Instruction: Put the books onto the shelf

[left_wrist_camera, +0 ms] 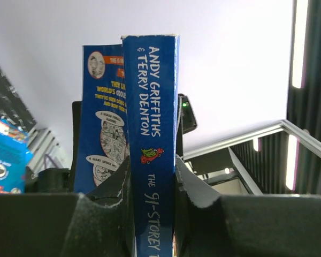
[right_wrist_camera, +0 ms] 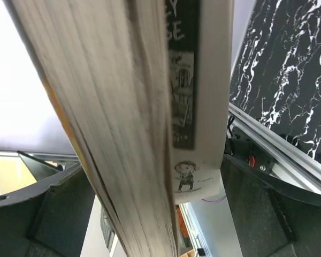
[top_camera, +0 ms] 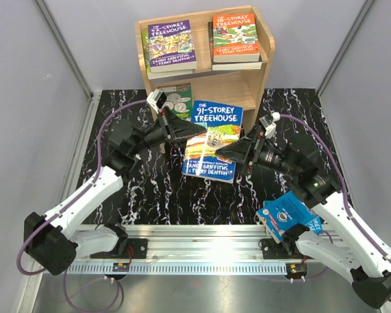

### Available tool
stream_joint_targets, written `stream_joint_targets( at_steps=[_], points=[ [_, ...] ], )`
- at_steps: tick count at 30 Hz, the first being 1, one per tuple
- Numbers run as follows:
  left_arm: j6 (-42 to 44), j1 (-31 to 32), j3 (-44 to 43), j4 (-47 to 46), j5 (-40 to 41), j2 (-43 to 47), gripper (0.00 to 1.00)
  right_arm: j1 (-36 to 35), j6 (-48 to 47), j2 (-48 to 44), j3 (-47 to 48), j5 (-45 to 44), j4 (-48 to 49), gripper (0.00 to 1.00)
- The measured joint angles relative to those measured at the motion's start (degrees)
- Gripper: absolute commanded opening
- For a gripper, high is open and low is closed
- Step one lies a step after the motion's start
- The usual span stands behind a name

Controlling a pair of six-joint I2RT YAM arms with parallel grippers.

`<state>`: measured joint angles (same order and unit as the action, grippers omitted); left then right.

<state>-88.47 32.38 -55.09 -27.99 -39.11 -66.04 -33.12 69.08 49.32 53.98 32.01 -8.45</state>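
Both my arms reach in from the near edge and meet mid-bench [top_camera: 150,189], just in front of the shelf [top_camera: 205,85]. My left end effector [top_camera: 197,130] is pinched narrow on the blue book's [top_camera: 212,117] spine, holding it tilted off the bench. My right end effector [top_camera: 221,153] stands wide, a finger on either side of its page edge. The shelf's lower tier opens just behind, with a green book [top_camera: 176,98] at its left end.

High rear overview; two wrist close-ups sharing blue book [top_camera: 215,114]
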Motion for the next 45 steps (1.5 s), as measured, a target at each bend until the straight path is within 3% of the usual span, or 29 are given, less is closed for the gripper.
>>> stream_joint_targets(
  at_steps=[12, 20, 21, 22, 23, 25, 26, 32, 35, 36, 38, 40, 43, 45],
  points=[
    [-9.5, -3.2, -0.1, -9.7, -0.9, -0.5, 0.00, -0.1, 1.2, -8.9, -3.5, -1.4, -0.7, 1.00],
    [-11.3, -3.3, -1.7, -11.1, -0.9, -1.5, 0.00, -0.2, 2.9, -3.5, -0.7, -0.9, 6.4, 1.00],
    [-11.3, -3.3, -1.7, -11.0, -0.9, -1.5, 0.00, -0.2, 3.0, -2.2, 0.1, -0.9, 7.0, 0.95],
    [-11.1, -3.3, -1.7, -10.7, -0.9, -1.4, 0.00, -0.2, 2.9, -1.2, 0.8, -0.9, 7.5, 0.71],
    [-10.8, -3.3, -1.7, -10.4, -0.9, -1.4, 0.00, -0.2, 2.6, -0.1, 1.6, -0.8, 8.0, 0.55],
    [-8.8, -3.4, -1.9, -7.5, -0.9, -1.0, 0.00, -0.2, 2.6, 0.8, 2.4, -0.5, 8.6, 0.13],
    [-7.0, -3.5, -2.3, -4.2, -1.0, -0.7, 0.00, -0.3, 2.6, 0.9, 2.8, -0.1, 8.7, 0.06],
    [11.3, -1.9, -14.7, 31.4, 4.2, 2.9, 0.01, -0.6, 1.0, -0.8, 3.7, -0.7, 3.8, 0.04],
    [19.0, -0.3, -20.0, 45.0, 8.2, 5.0, 0.25, -2.0, 0.9, -1.9, 2.6, -1.0, 2.3, 0.00],
    [21.2, 0.2, -21.1, 48.8, 9.3, 5.4, 0.50, -2.3, 0.9, -2.0, 2.1, -1.0, 1.9, 0.00],
    [25.8, 0.0, -22.4, 56.7, 13.7, 6.0, 0.55, -2.4, 0.1, -1.4, 0.9, -1.2, 0.7, 0.00],
    [29.2, -2.3, -22.6, 62.6, 19.2, 7.4, 0.70, -1.4, -0.4, 0.4, -0.2, -3.0, -1.6, 0.00],
    [33.1, -3.6, -23.2, 70.6, 26.4, 11.1, 0.85, -0.6, -1.6, 7.5, 0.0, -5.6, -3.2, 0.00],
    [34.5, -3.5, -24.1, 74.2, 29.2, 13.1, 0.86, -0.5, -2.5, 13.7, 0.9, -6.6, -3.3, 0.00]
  ],
)
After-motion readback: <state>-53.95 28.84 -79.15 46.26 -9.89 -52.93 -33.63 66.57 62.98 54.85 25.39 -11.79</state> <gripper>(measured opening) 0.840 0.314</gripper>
